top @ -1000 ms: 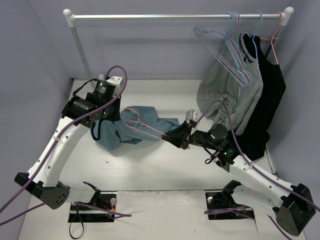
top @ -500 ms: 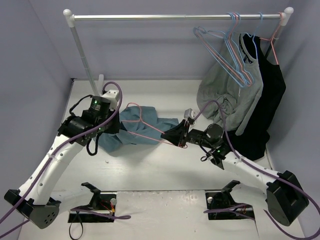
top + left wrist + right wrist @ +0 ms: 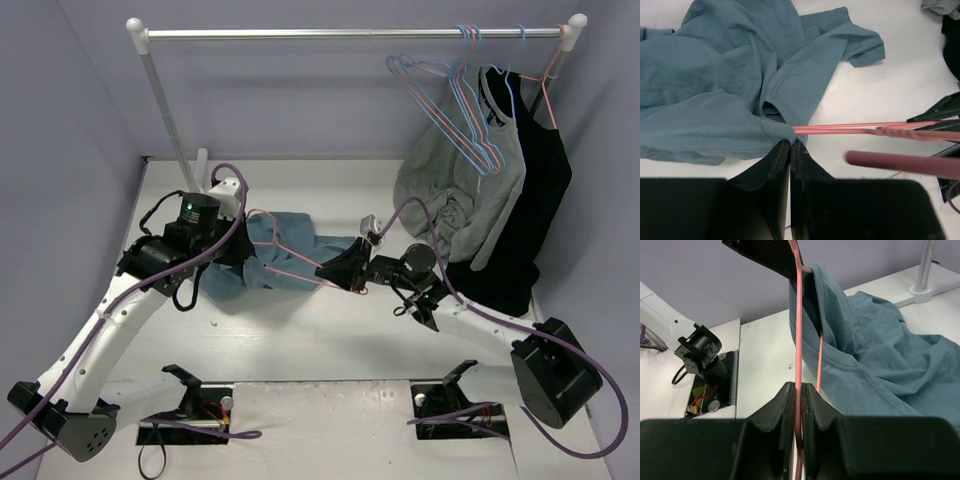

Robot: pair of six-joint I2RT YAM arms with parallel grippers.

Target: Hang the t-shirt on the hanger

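Well above the white table point(image 3: 330, 330), near the centre, clamps the thin wire of the hanger point(image 3: 798, 330) in the right gripper point(image 3: 799, 388), fingers pressed together on it with no gap showing. Carries that salmon-pink wire leftward and partly under the cloth of the t-shirt point(image 3: 290, 235), which lies crumpled on the tabletop left of centre with one sleeve spread toward the right. Nips the shirt's ribbed edge in the left gripper point(image 3: 790, 144), jaws tight together, just where two pink wires come out from under the fabric. Drapes teal cloth over one arm of the hanger beside that grip. Farther back, at the far right, hangs a grey shirt point(image 3: 440, 180), a black garment point(image 3: 540, 190) and several light-blue wire hangers point(image 3: 478, 125) from the rail point(image 3: 350, 33).
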